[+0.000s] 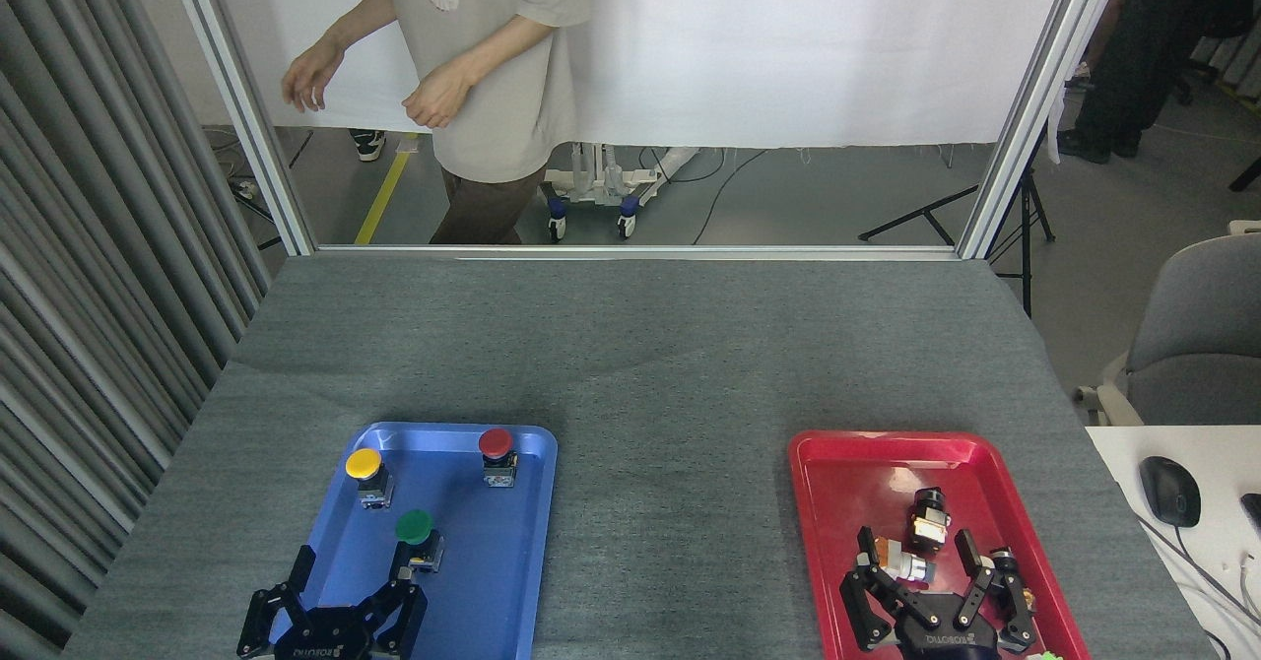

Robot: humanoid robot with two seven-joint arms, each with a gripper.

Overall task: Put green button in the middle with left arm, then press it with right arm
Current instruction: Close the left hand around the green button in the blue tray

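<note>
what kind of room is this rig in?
Most likely a robotics lab or test cell: a grey cloth table inside an aluminium frame, a white curtain behind it, sorting trays, and an office chair beside it.

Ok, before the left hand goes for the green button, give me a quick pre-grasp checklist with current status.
1. Round green-capped push-button upright in the blue plastic tray: ok.
2. Left hand open, fingers spread just short of the button: ok.
3. Left hand already around the button: not ok, nothing grasped.
4. Yellow-capped button and red-capped button standing apart from the green one: ok.
5. Bare grey felt cloth between the trays free for placing: ok.
6. Right hand open over the red plastic tray, off the middle: ok.
</note>
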